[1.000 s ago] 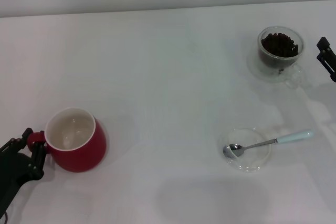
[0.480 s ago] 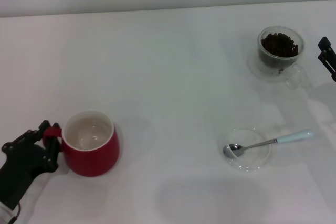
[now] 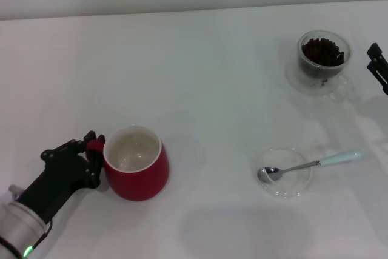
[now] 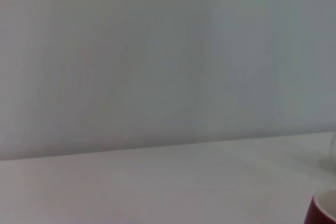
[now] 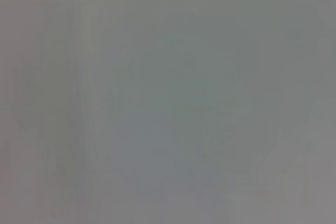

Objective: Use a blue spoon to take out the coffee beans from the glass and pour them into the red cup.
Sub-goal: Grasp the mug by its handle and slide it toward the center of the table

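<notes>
- Left gripper (image 3: 92, 161), black, sits low on the near left of the white surface (image 3: 200, 77), its fingers pinching the red loop handle of the rounded glossy red cup (image 3: 137, 171).
- Red cup stands upright on the surface, white inside showing and nothing in it, handle pointing toward the left gripper; a sliver of its rim also peeks in at the corner of the left wrist view (image 4: 324, 211).
- Over on the right, the small teaspoon with a shiny metal bowl and pale blue handle (image 3: 309, 164) lies across the flat clear round glass dish (image 3: 285, 173), bowl resting in the dish, handle sticking out past the rim toward the right edge.
- Farther back on the right stands the small clear round glass with a loop handle (image 3: 324, 59), upright, its handle turned toward the near right.
- Dark brown coffee beans (image 3: 323, 50) fill that glass, heaped close to the rim.
- Right gripper (image 3: 378, 66) shows only as a black tip at the right edge, just beside the glass and not touching it; can't tell whether its fingers are spread or together.
- Right wrist view gives only a plain grey blur.
</notes>
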You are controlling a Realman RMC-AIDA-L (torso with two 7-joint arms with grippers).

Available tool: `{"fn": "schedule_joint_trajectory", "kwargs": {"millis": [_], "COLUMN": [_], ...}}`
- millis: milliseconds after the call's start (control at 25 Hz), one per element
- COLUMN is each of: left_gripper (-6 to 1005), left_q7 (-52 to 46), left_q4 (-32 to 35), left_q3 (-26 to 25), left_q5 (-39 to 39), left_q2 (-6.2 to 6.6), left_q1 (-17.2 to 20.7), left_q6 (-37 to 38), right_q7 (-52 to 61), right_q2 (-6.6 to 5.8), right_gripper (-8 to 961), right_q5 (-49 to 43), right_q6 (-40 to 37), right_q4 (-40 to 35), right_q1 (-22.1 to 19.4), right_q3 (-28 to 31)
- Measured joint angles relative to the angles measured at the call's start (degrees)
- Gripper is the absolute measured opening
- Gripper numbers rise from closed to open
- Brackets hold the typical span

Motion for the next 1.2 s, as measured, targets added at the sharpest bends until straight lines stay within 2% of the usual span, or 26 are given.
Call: {"fn": "schedule_joint_trajectory", "kwargs": {"millis": [400, 600, 840, 1200], "left_gripper": [140, 139, 132, 120], "left_q7": [0.0, 0.0, 0.0, 0.0], "left_q4": [-0.68, -1.61, -2.75, -4.15], "left_q3": [0.12, 0.15, 0.12, 0.11], "left_q5": [0.41, 3.62, 4.91, 5.08], "left_q2": [0.01, 0.01, -0.01, -0.04], "left_q1": [-3.73, -6.02, -7.51, -9.91], "left_q6": [1.89, 5.77, 9.37, 10.81], "right_q7": [0.18, 0.18, 0.17, 0.03], "right_q2": [0.0, 0.0, 0.0, 0.0], "right_gripper": [872, 872, 871, 871], "right_q5": [0.0, 0.0, 0.0, 0.0], "right_q6": [0.02, 0.03, 0.0, -0.32], "right_q4": [-0.18, -0.33, -0.37, -0.43], "right_q1": [0.38, 0.49, 0.52, 0.6], "right_q3": [0.02, 0.1, 0.27, 0.12]}}
